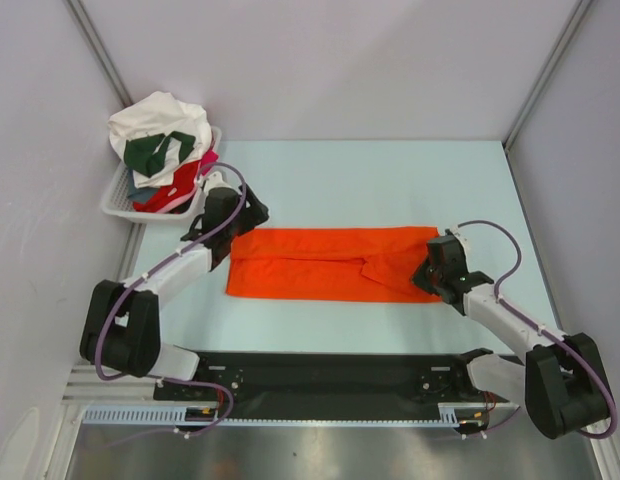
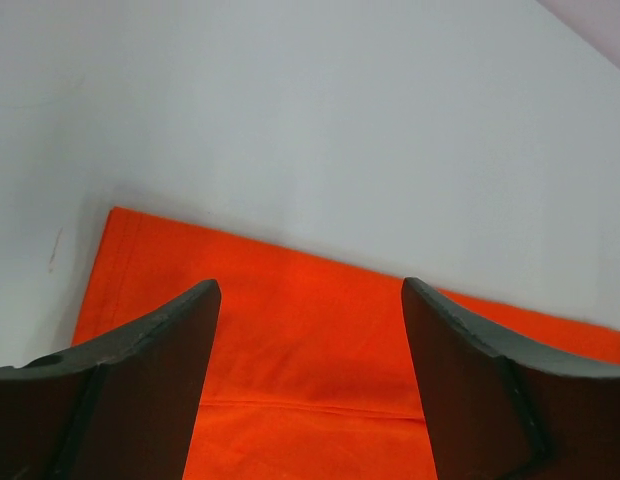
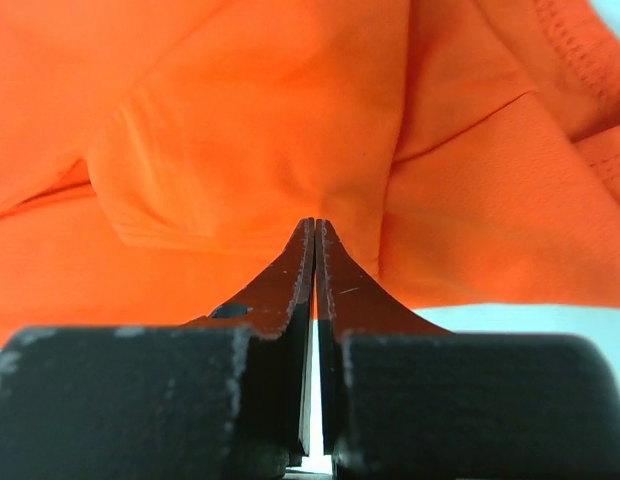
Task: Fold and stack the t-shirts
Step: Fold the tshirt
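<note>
Mid-fold: the bright orange fabric t-shirt (image 1: 320,262) lies as a long band on the pale table (image 1: 390,180). The right hand (image 3: 314,225) pinches one end; the left hand (image 2: 310,285), spread, should grip next.

the pale blue worktop (image 1: 390,180) is carrying an orange t-shirt (image 1: 320,262), which is lying folded into a long band across its middle. a white slatted basket (image 1: 118,203) is sitting at the far left corner, seemingly overhanging the edge.
</note>
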You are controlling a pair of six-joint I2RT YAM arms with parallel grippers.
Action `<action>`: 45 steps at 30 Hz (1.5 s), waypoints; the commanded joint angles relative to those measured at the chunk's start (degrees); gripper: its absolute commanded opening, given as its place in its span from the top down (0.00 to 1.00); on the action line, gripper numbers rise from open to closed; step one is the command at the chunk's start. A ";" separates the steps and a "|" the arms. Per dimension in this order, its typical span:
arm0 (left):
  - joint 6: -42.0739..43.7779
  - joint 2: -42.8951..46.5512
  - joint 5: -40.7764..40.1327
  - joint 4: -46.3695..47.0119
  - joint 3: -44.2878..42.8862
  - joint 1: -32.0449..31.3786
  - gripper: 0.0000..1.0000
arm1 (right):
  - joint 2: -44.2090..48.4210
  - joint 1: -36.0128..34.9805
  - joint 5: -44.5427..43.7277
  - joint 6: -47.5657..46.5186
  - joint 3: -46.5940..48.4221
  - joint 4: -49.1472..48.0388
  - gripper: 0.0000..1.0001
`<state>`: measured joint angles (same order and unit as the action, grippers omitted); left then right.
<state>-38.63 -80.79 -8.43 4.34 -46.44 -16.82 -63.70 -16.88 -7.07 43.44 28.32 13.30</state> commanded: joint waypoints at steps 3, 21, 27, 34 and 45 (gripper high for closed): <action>3.74 0.20 -3.78 -3.90 -2.34 -0.06 0.31 | -1.59 -3.33 -6.55 0.68 5.34 2.52 1.00; 1.02 -17.02 -6.25 -19.35 -15.26 0.38 1.00 | -19.34 -5.26 -4.88 4.73 9.92 -0.29 1.00; -2.84 -24.15 -2.04 -22.01 -16.85 1.26 1.00 | -23.65 -2.55 -3.22 4.29 9.65 -2.04 1.00; -10.49 -15.90 -5.55 -17.09 -5.26 0.47 1.00 | -29.01 4.84 -0.40 1.56 13.77 -3.81 1.00; -24.11 -4.48 -8.18 -15.42 10.30 -11.19 1.00 | -48.68 9.33 -1.54 -1.77 39.76 0.67 1.00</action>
<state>-55.20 -89.52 -14.94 -7.55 -41.80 -23.27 -105.82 -8.75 -2.59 44.99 62.65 12.16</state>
